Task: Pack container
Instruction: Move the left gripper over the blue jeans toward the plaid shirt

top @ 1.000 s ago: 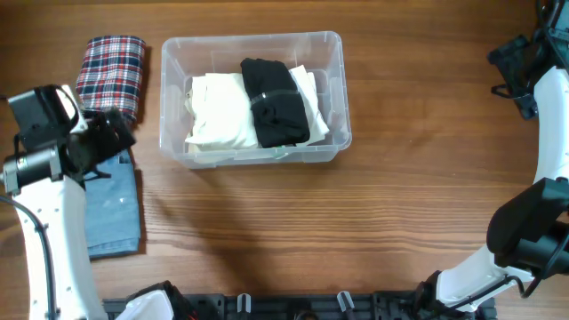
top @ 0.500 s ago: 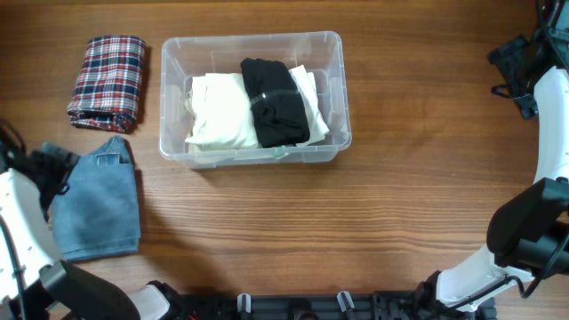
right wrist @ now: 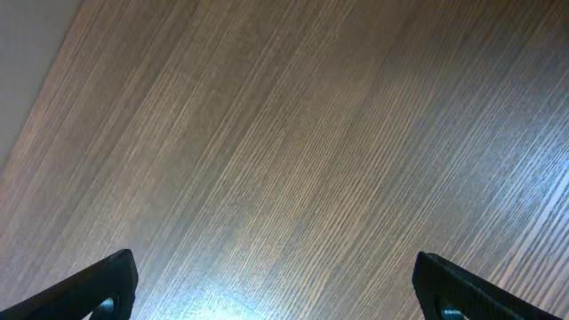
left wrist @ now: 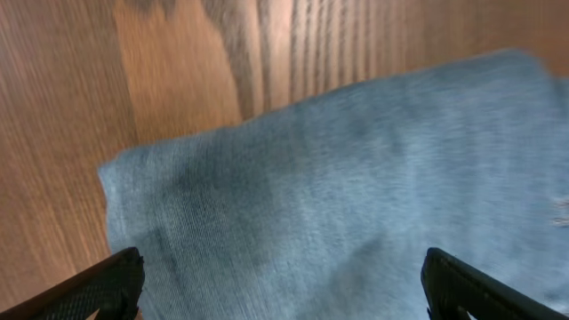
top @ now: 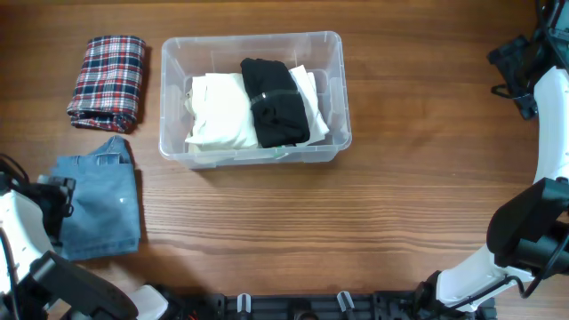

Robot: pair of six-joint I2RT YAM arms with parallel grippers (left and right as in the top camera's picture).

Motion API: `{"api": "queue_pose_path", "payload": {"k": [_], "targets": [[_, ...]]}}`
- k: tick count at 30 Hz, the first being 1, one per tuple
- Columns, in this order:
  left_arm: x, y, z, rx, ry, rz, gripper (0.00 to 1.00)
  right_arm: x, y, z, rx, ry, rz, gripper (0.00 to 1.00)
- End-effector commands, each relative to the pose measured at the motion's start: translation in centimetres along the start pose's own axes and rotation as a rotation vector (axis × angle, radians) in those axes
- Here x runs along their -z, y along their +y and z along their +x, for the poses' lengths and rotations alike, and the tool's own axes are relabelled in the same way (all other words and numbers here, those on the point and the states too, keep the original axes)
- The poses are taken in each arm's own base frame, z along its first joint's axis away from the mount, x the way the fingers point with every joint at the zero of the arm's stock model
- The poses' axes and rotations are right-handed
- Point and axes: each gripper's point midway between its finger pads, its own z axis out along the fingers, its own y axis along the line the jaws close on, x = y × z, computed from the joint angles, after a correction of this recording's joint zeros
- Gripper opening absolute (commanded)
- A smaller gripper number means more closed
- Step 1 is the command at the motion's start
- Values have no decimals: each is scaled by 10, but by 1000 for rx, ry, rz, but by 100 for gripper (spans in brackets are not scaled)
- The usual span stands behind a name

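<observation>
The clear plastic container [top: 330,52] stands at the table's upper middle. Inside lie a folded cream garment [top: 218,108] and a folded black garment [top: 277,102]. A folded plaid shirt [top: 109,78] lies left of the container. Folded blue jeans [top: 100,200] lie at the lower left and fill the lower right of the left wrist view [left wrist: 356,187]. My left gripper [top: 60,197] is at the jeans' left edge; its jaws [left wrist: 289,289] are spread wide over the denim, holding nothing. My right gripper [top: 516,60] is at the far right, its jaws [right wrist: 276,284] open over bare wood.
The wooden table [top: 418,196] stretches between the container and the right arm. A black rail [top: 293,307] runs along the front edge. The right arm's white link [top: 551,133] runs down the right side.
My left arm has swung from beside the plaid shirt down to the lower left, uncovering the jeans, and now sits at their left edge. The right arm has not moved.
</observation>
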Motion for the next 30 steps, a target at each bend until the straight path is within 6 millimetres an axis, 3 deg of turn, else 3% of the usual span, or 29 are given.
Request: {"api": "queue_pose_path", "payload": {"k": [1, 13, 20, 30], "targets": [[-12, 7, 9, 42, 19, -17, 100, -7, 1, 5, -2, 18, 3, 100], [-29, -7, 44, 44, 142, 112, 100, -7, 1, 5, -2, 18, 3, 100], [-37, -4, 59, 136, 183, 110, 100, -7, 1, 5, -2, 18, 3, 100], [-14, -57, 85, 139, 390, 417, 100, -7, 1, 5, -2, 18, 3, 100]]}}
